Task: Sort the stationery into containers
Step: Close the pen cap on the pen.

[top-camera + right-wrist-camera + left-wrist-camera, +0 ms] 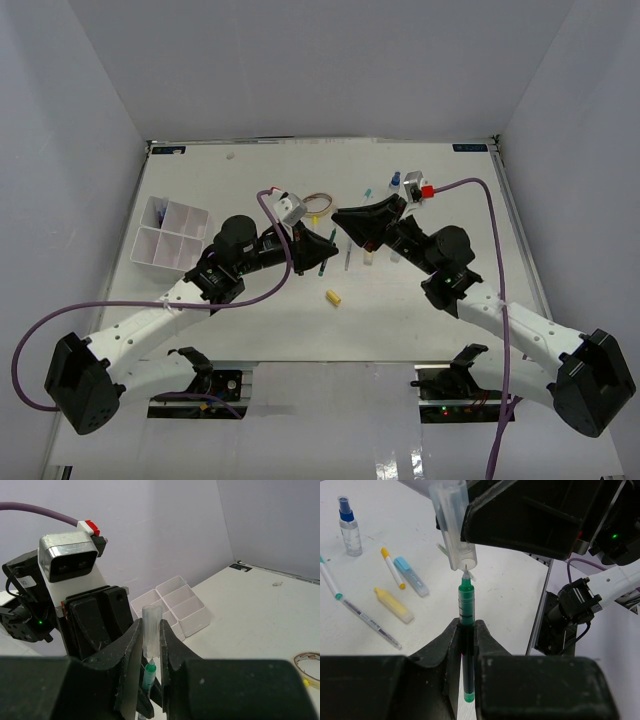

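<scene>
My left gripper (466, 628) is shut on a green pen (466, 602) and holds it with the bare tip pointing away. My right gripper (151, 626) is shut on the pen's clear cap (152, 630). The cap (454, 525) hangs just beyond the pen, its mouth touching the tip. Both grippers meet above the table's middle, left gripper (328, 250) and right gripper (342, 222). The white divided tray (160, 262) stands at the left. Loose on the table lie a spray bottle (349, 527), a yellow-capped pen (393, 569), a blue highlighter (411, 576), a yellow highlighter (393, 605) and a clear pen (370, 621).
A tan tape ring (318, 205) lies behind the grippers, and a yellow eraser piece (333, 297) in front of them. The tray (195, 622) shows beyond the left arm in the right wrist view. White walls close in the table on three sides.
</scene>
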Robot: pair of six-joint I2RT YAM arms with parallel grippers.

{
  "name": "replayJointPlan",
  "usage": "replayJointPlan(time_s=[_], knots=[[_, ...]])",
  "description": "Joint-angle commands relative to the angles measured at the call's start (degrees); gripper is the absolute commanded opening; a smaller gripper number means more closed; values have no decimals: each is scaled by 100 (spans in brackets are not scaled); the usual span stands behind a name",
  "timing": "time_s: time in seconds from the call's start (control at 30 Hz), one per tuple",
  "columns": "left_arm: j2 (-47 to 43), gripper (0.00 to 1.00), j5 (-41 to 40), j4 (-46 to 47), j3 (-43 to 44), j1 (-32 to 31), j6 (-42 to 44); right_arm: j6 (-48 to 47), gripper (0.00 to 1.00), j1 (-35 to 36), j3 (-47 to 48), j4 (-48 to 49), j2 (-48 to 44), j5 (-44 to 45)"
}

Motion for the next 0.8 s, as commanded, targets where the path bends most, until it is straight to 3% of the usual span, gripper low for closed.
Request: replayJointPlan(time_s=[0.0,0.77], knots=[[-193,0,156,159,-79,23,-38,-20,8,36,-56,409,50,138],[-228,0,-11,264,-140,23,-144,32,8,71,-100,435,-2,112]])
